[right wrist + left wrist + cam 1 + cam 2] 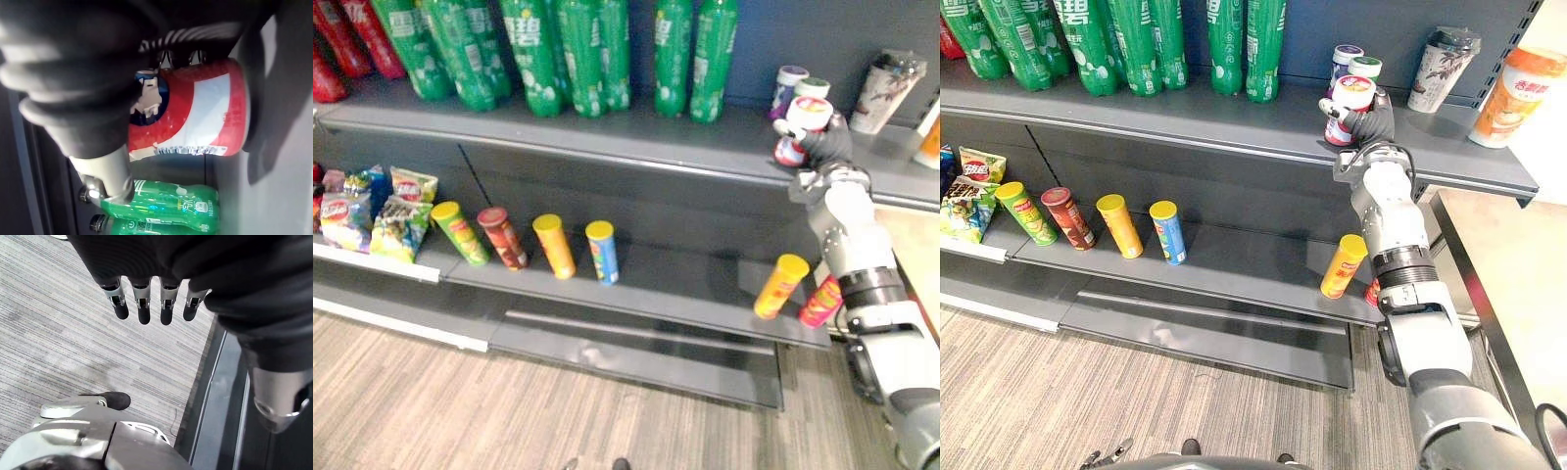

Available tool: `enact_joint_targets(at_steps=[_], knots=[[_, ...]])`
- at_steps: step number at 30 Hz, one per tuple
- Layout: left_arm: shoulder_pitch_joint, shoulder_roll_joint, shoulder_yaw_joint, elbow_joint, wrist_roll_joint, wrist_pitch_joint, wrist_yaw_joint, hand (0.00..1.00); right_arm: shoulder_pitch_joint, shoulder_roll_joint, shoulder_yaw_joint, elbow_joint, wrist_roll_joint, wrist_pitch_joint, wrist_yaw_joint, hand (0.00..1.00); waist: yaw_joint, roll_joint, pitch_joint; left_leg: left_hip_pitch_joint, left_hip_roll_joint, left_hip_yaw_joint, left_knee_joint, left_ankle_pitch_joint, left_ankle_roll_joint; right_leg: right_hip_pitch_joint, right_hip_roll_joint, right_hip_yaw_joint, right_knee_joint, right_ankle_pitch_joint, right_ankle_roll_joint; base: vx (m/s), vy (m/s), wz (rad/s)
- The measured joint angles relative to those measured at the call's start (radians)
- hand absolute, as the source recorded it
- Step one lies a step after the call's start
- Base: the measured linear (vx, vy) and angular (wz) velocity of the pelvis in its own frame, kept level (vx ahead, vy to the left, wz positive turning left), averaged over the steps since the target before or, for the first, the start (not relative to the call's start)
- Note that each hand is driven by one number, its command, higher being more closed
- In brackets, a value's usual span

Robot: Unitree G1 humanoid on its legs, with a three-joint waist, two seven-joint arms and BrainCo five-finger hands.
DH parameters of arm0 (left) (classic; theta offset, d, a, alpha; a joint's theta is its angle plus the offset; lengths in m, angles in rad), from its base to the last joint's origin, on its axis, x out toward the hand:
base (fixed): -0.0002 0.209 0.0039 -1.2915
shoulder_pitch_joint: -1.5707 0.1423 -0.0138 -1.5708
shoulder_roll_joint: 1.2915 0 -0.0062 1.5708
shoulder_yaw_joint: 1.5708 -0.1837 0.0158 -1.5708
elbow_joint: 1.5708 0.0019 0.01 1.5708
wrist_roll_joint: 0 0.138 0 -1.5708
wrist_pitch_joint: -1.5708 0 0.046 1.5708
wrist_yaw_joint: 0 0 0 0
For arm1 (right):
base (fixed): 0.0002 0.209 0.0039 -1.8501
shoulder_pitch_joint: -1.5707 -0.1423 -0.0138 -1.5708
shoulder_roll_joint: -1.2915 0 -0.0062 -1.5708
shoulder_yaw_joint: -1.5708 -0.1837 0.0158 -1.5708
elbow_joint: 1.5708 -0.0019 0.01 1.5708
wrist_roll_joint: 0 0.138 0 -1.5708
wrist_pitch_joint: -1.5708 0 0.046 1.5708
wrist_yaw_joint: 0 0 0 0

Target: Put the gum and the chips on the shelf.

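Clasped by the curled right hand (pixel 1377 122), the gum can (pixel 1352 95) may be tipped onto nearby cans (pixel 1356 61) if released tilted.

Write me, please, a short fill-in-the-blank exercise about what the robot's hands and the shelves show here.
1. The right hand holds the gum canister at the ____ shelf.
2. Most bottles on that shelf are ____.
3. The left hand, fingers straight, hangs over the ____.
4. The chip cans lie one level ____ than the gum canister.
Missing words: upper, green, floor, lower.
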Motion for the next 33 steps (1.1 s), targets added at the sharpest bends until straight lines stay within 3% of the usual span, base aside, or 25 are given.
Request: enact_joint_targets(at_steps=[9, 18, 33], knots=[[-0.003, 0.010, -0.009, 0.000, -0.007, 0.000, -0.001, 0.00, -0.004, -0.010, -0.027, 0.042, -0.001, -0.030, -0.001, 1.00, 0.011, -0.018, 0.010, 0.010, -0.012, 0.001, 0.000, -0.010, 0.002, 0.008, -0.013, 0.001, 0.002, -0.003, 0.007, 0.02, 0.017, 0.00], [-0.007, 0.022, -0.029, 0.000, -0.010, 0.000, -0.003, 0.00, -0.021, -0.014, -0.029, 0.075, -0.001, -0.049, 0.005, 1.00, 0.012, -0.020, 0.019, 0.020, -0.018, 0.003, 0.000, -0.020, 0.005, 0.019, -0.019, 0.001, 0.002, -0.010, 0.013, 0.00, 0.000, 0.00], [-0.012, 0.023, -0.031, 0.000, -0.009, -0.001, -0.004, 0.00, 0.006, -0.018, -0.030, 0.005, 0.000, -0.047, 0.067, 1.00, 0.009, -0.022, 0.037, 0.051, -0.021, 0.038, 0.000, -0.045, 0.000, 0.030, -0.021, 0.033, 0.005, -0.013, 0.020, 0.04, 0.011, -0.06]])
